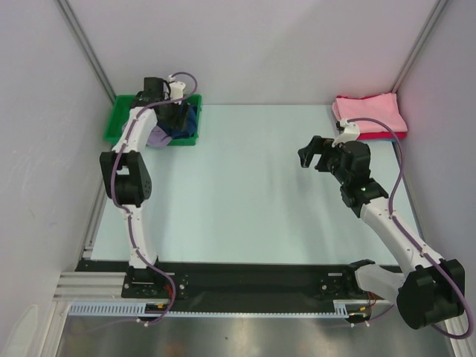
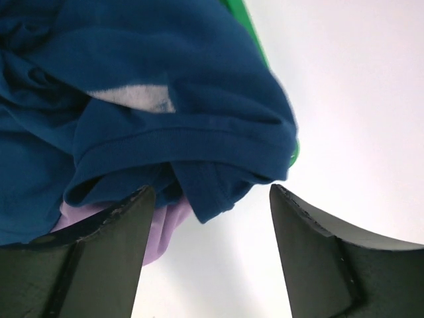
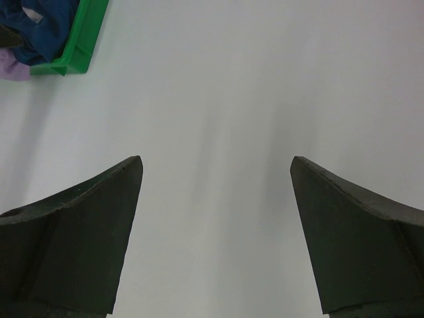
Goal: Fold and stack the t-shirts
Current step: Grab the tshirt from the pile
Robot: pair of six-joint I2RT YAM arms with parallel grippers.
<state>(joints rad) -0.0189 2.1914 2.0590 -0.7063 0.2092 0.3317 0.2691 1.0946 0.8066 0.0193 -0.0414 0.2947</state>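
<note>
**Ana:** What is in the far left corner of the table [image 1: 245, 201]?

**Ben:** A green bin [image 1: 117, 126]. The left arm reaches out over it. The left gripper [image 2: 211, 191] hangs right above the clothes inside.

**Ana:** Is it holding anything?

**Ben:** No. Its two fingers [image 2: 106, 252] are spread wide. Blue cloth hangs just past the tips, but it is not pinched.

**Ana:** Which shirts are in there?

**Ben:** The navy t-shirt [image 2: 165, 73] lies all bunched up in the bin. It has a pale patch [image 2: 136, 98] on it. The lavender t-shirt [image 2: 165, 222] is under the navy one. It spills over the near rim of the bin, onto the table.

**Ana:** Where is the other arm?

**Ben:** The right gripper [image 3: 215, 160] is up over the right half of the table, well apart from the bin. Its fingers are spread wide too. Only the pale table top shows between them.

**Ana:** And the far right corner?

**Ben:** The pink folded t-shirts [image 1: 370, 110] sit there in a neat stack. A red t-shirt [image 1: 400, 135] peeks out at the bottom of it. The stack is near the right gripper, a bit farther back.
</note>
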